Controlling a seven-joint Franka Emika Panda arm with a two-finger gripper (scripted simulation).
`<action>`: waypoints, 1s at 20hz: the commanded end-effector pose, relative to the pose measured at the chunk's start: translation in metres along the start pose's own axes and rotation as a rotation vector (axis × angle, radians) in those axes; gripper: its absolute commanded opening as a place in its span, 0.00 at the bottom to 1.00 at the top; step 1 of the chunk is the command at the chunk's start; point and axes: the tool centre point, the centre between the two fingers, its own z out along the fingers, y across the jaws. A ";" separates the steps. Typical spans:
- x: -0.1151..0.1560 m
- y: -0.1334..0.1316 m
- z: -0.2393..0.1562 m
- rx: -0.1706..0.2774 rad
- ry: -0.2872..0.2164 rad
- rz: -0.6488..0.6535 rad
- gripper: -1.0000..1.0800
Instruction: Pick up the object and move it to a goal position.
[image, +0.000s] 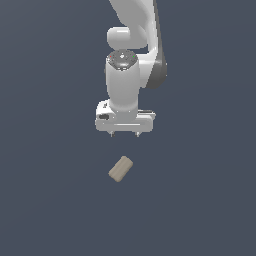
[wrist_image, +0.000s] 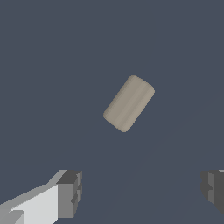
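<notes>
Because the block (image: 120, 168) lay askew on the bench (image: 45, 200), its left end nearer the exterior camera and its right end angled away, I held the end effector (image: 124, 134) above and apart from it, empty, fingers (wrist_image: 70, 193) spread wide, judging a wrist turn necessary to straddle its narrow sides.

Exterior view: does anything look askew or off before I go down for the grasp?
Only the tan block: it lies diagonally on the surface, not squared to the open gripper, whose fingers are spread wide, clear of it. No damage visible.
</notes>
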 end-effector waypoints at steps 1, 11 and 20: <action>0.000 0.000 0.000 0.000 0.000 0.000 0.96; 0.009 -0.022 -0.022 0.023 0.029 -0.037 0.96; 0.016 -0.018 -0.009 0.024 0.022 0.027 0.96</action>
